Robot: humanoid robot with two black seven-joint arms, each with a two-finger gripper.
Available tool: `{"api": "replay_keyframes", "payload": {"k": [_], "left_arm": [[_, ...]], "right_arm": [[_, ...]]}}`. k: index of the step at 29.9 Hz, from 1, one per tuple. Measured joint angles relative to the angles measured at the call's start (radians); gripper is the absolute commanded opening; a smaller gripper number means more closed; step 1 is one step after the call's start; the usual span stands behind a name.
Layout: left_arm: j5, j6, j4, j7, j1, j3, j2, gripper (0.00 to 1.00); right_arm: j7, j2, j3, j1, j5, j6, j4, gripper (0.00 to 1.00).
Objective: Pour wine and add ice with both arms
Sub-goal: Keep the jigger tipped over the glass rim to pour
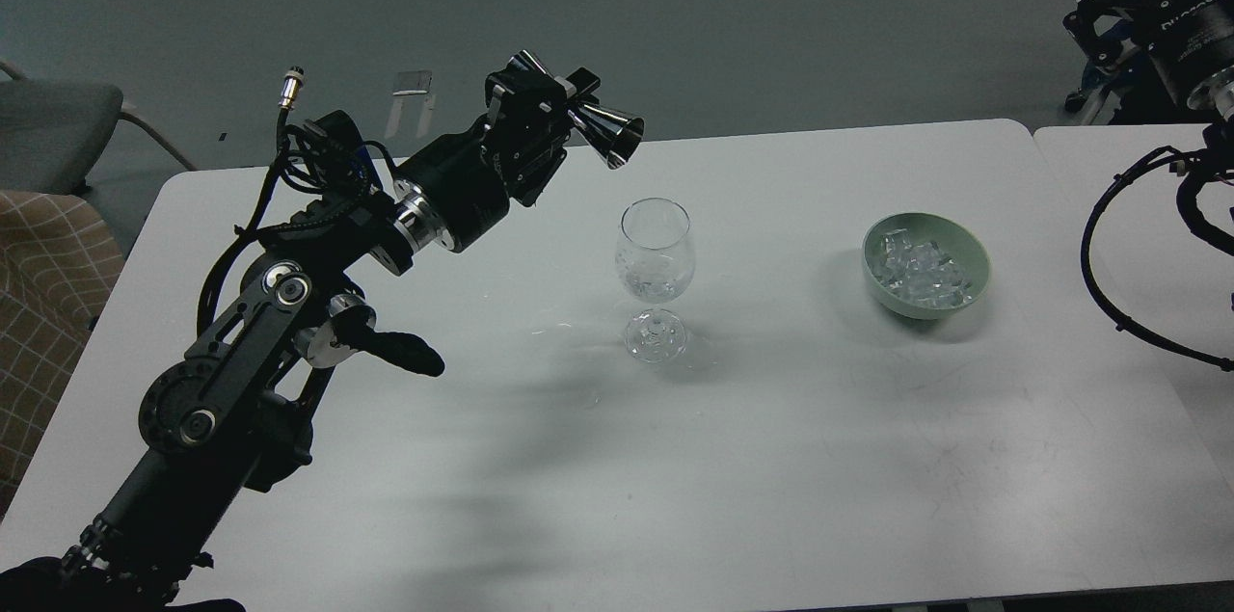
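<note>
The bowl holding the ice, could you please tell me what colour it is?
The bowl is pale green, seen in the head view.

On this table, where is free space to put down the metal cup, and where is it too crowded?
Free: the wide front part of the white table, nearer than the wine glass; also the strip between glass and green bowl of ice. Crowded: the left side, under the left gripper holding the jigger.
</note>
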Motion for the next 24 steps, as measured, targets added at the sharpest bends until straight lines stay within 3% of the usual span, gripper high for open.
{"api": "replay_keyframes", "payload": {"k": [9, 24], "left_arm": [[0.096, 0.004, -0.063, 0.004, -0.014, 0.049, 0.004, 0.0], [0.171, 0.012, -0.036, 0.003, 0.0, 0.048, 0.016, 0.0]], "right_arm": [[0.0, -0.007, 0.0, -0.002, 0.0, 0.0, 0.0, 1.0], [0.0, -0.009, 0.0, -0.014, 0.0, -0.001, 0.011, 1.0]]}}
